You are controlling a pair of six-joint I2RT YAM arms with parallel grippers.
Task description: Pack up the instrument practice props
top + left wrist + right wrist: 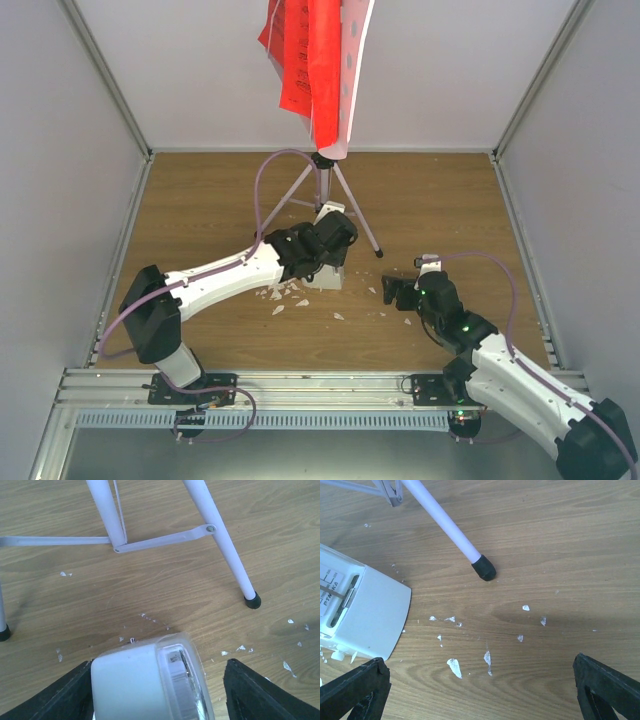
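Top view: left claw point(322, 255) hanging over metronome point(328, 279). Stand legs point(345, 205) standing just behind metronome; red sheets point(300, 60) and plate point(352, 70) rising well behind it. Right claw point(390, 293) waiting right of metronome.

Left wrist: left claw spread, straddling metronome (gap showing on one side, so not pinching). Step seeming to be metronome pickup. Next move calling for closing squarely, then lifting clear of stand legs.

Right wrist: right claw spread wide, holding nothing. Crumbs point(454, 666) lying beside metronome.
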